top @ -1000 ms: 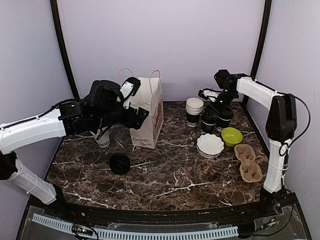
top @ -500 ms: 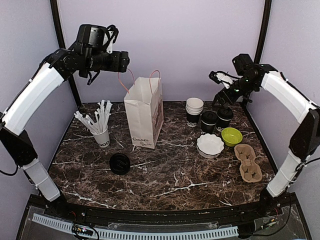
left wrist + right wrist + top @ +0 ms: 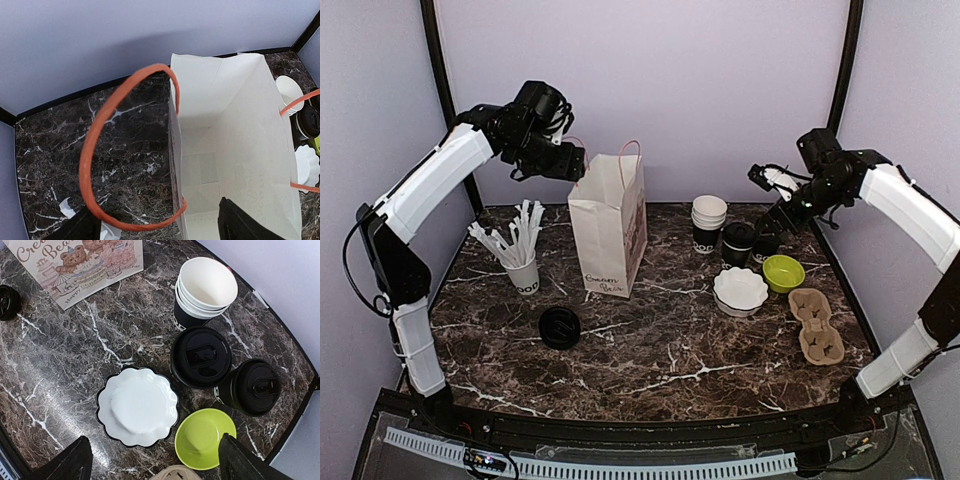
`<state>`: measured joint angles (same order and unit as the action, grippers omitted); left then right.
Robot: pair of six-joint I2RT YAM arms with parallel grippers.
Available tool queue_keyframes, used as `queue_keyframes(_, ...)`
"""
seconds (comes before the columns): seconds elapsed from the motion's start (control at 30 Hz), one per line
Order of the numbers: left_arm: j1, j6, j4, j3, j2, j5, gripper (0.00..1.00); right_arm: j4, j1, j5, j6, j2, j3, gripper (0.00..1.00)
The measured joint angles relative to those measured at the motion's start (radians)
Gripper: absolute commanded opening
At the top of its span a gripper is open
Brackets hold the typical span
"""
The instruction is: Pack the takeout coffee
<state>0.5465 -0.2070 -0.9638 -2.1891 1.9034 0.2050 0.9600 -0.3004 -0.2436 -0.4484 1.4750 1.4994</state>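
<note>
Two takeout coffee cups, black with black lids, stand side by side at the back right (image 3: 737,243) (image 3: 767,240); the right wrist view looks down on one (image 3: 201,357) and on the other (image 3: 255,386). My right gripper (image 3: 772,195) (image 3: 155,465) hovers open above them, empty. The white paper bag (image 3: 610,235) stands upright and open at the back middle. Up at its top left corner, my left gripper (image 3: 575,160) (image 3: 160,230) is open. Its fingers straddle the bag's wall and orange handle (image 3: 100,150) without touching. The bag's inside (image 3: 235,140) looks empty.
A stack of lidless cups (image 3: 709,222) stands left of the coffees. In front are a white scalloped bowl (image 3: 740,290), a green bowl (image 3: 783,272) and a cardboard cup carrier (image 3: 817,325). A white cup of sticks (image 3: 523,272) and a loose black lid (image 3: 560,327) sit left of the bag.
The left arm rose from low beside the bag to high above it, then came down to the bag's handle. The right arm lifted up off the coffee cups and back.
</note>
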Motion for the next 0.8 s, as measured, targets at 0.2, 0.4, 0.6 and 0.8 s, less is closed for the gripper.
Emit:
queue_keyframes(0.2, -0.02, -0.013, -0.018, 0.002, 0.002, -0.054, 0.68, -0.011, 0.0, -0.015, 0.002, 0.0, -0.015, 0.86)
queue_keyframes(0.4, -0.045, -0.007, -0.018, -0.003, 0.037, -0.145, 0.5, -0.014, 0.0, -0.021, 0.002, 0.001, -0.015, 0.85)
queue_keyframes(0.6, -0.05, 0.003, -0.018, -0.005, 0.106, -0.221, 0.16, -0.014, 0.001, 0.007, 0.002, 0.0, -0.019, 0.85)
queue_keyframes(0.8, -0.05, 0.022, -0.015, -0.037, 0.132, -0.271, 0.0, -0.003, 0.004, 0.054, 0.0, -0.031, -0.061, 0.84)
